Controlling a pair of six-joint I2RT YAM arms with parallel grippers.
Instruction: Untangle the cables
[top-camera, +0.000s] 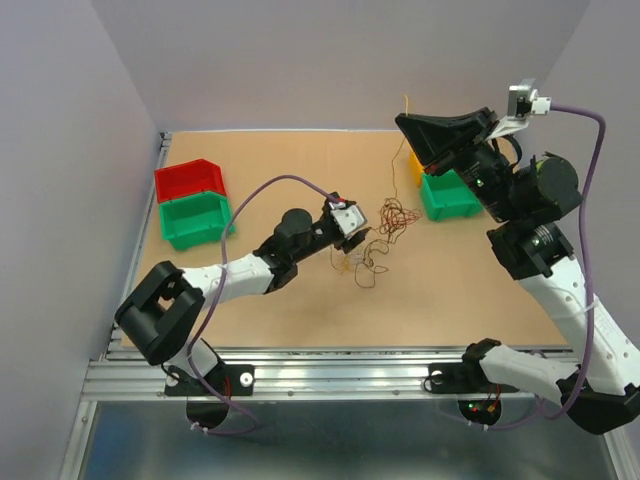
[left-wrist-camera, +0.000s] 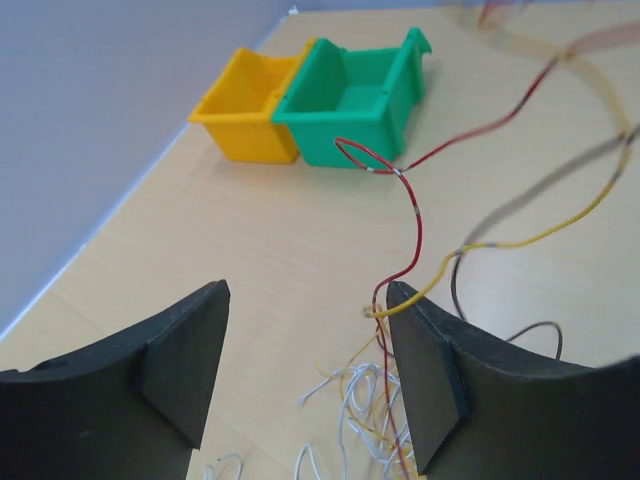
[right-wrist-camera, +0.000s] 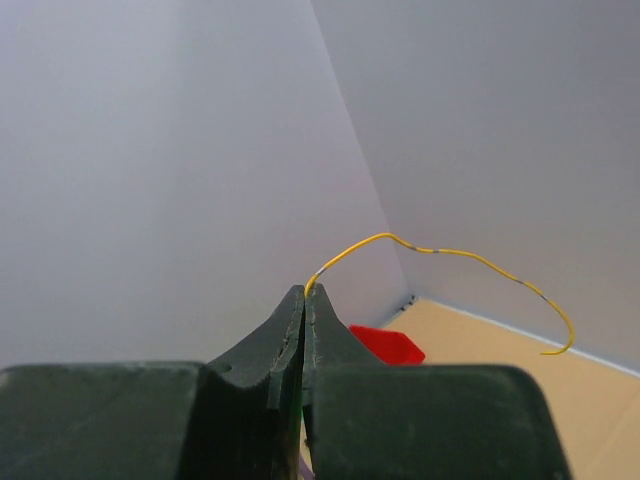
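Note:
The cables lie mid-table as a red-brown knot (top-camera: 396, 217) and looser loops (top-camera: 365, 258). My left gripper (top-camera: 349, 226) is open just left of them, well above the table. In the left wrist view it (left-wrist-camera: 305, 350) straddles whitish loops (left-wrist-camera: 350, 400); a red wire (left-wrist-camera: 415, 215) and a yellow wire (left-wrist-camera: 520, 240) run past the right finger (left-wrist-camera: 425, 370). My right gripper (top-camera: 405, 125) is raised at the back, shut on a yellow wire (right-wrist-camera: 440, 250) whose free end arcs out from the tips (right-wrist-camera: 304, 292). That wire also shows in the top view (top-camera: 406, 104).
A red bin (top-camera: 190, 178) and a green bin (top-camera: 195, 222) stand at the back left. A green bin (top-camera: 452, 195) and a yellow bin (top-camera: 415, 168) stand at the back right, under my right arm; both show in the left wrist view (left-wrist-camera: 355, 95) (left-wrist-camera: 245, 120). Walls enclose the table.

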